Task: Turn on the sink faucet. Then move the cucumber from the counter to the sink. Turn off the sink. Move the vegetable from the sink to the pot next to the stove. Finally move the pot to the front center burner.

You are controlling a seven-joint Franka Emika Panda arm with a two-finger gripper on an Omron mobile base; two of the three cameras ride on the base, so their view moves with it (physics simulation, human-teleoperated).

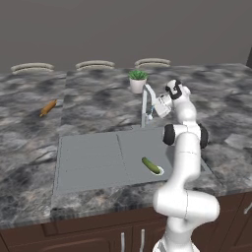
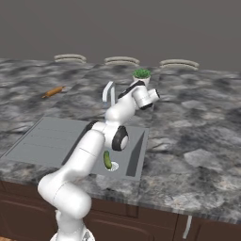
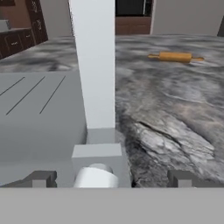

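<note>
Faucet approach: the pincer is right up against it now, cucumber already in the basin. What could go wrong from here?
1. The open pincer straddles the faucet base; it may push the column rather than the small lever.
2. The potted plant stands just behind the faucet; a wide wrist swing could knock it over.
3. The cucumber lies by the drain in the sink; the arm passes close beside it and could partly hide it for the next pick.

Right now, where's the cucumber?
The cucumber lies in the sink, in the basin half by the round drain, in front of the faucet.
</note>
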